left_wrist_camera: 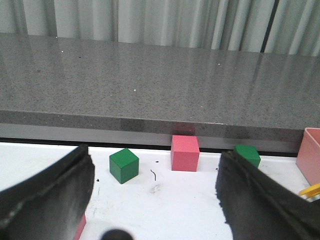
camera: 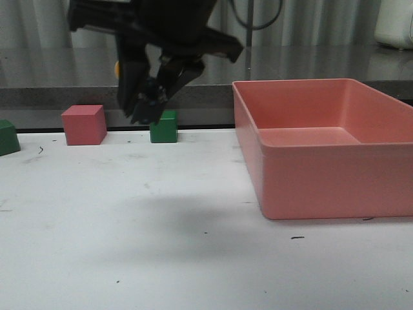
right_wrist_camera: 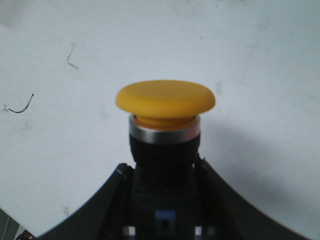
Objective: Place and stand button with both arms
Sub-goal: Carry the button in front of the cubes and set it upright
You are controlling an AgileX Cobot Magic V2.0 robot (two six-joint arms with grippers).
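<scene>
In the right wrist view my right gripper [right_wrist_camera: 162,172] is shut on the black body of the button [right_wrist_camera: 166,102]. Its yellow cap and metal collar stick out past the fingertips, above the white table [right_wrist_camera: 260,60]. In the front view a black arm hangs over the table's back left with its gripper [camera: 147,106] pointing down, high above the surface. The button is hard to make out there. In the left wrist view my left gripper [left_wrist_camera: 155,210] is open and empty, high over the table. It faces the cubes and does not show in the front view.
A large pink bin [camera: 271,161] fills the right side of the table. A pink cube [camera: 84,124] and two green cubes [camera: 164,127] [camera: 8,137] stand along the back edge, before a grey counter. They also show in the left wrist view: pink cube [left_wrist_camera: 184,152], green cubes [left_wrist_camera: 123,165] [left_wrist_camera: 247,154].
</scene>
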